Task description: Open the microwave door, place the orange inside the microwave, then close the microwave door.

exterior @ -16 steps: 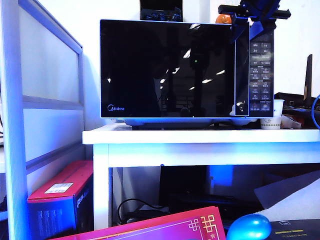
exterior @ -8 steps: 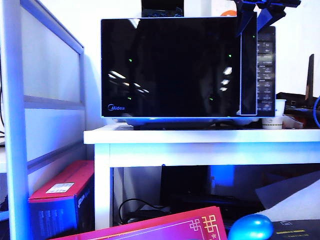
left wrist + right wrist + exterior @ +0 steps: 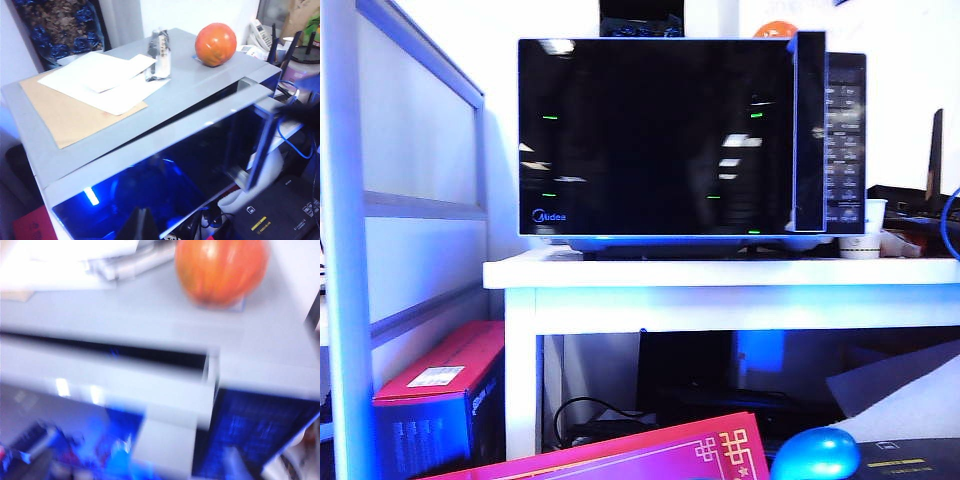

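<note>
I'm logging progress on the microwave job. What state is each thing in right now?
Microwave door: ajar, swung out slightly at its handle side.
Orange: sitting on top of the microwave, not inside.
Left hand: shut, empty, above the door.
Right hand: in view only as a dark blur.

My left gripper point(image 3: 140, 226) hangs with its dark fingers pressed together, tilted forward and down. My right gripper point(image 3: 300, 112) is only a dark smear, about two o'clock from it, its jaws unreadable.
</note>
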{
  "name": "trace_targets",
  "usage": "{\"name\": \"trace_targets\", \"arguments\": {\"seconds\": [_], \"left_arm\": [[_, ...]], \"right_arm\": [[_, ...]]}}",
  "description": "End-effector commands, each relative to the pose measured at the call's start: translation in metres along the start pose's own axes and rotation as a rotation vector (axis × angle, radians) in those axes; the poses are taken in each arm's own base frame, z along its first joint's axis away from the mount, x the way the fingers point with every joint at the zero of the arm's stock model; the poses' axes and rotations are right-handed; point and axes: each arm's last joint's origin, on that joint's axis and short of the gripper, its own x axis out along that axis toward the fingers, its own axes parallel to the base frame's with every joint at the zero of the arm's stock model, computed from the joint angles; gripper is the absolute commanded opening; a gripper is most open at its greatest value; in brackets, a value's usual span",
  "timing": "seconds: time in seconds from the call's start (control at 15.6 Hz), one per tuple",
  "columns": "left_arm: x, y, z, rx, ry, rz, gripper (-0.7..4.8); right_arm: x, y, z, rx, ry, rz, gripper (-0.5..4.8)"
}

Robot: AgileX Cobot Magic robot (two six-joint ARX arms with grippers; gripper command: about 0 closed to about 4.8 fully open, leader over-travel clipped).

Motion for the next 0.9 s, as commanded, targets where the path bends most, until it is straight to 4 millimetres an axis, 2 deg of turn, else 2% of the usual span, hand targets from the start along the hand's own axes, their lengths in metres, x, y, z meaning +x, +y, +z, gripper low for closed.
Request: {"name": "trace_targets", "arguments": {"seconds": [0.06, 0.26, 0.45, 0.71, 0.9], "left_arm": [[-0.002, 0.000, 0.002, 0.004, -0.013, -0.003, -0.05], [0.001, -0.001, 0.002, 0.004, -0.017, -0.018, -0.05], [0.030, -0.003, -0.005, 0.003, -0.009, -0.110, -0.05], [0.106, -0.010, -0.028, -0.005, -0.014, -0.334, -0.05], [0.173, -0.022, -0.058, 0.001, -0.051, -0.485, -0.04]], "right_arm": [[-0.007, -0.003, 0.006, -0.013, -0.051, -0.124, 4.79], [-0.008, -0.004, 0.007, -0.015, -0.060, -0.148, 4.79], [-0.013, -0.005, 0.012, -0.016, -0.101, -0.200, 4.79], [-0.029, -0.008, 0.023, -0.001, -0.194, -0.332, 4.79], [-0.040, -0.009, 0.036, 0.014, -0.321, -0.366, 4.79]]}}
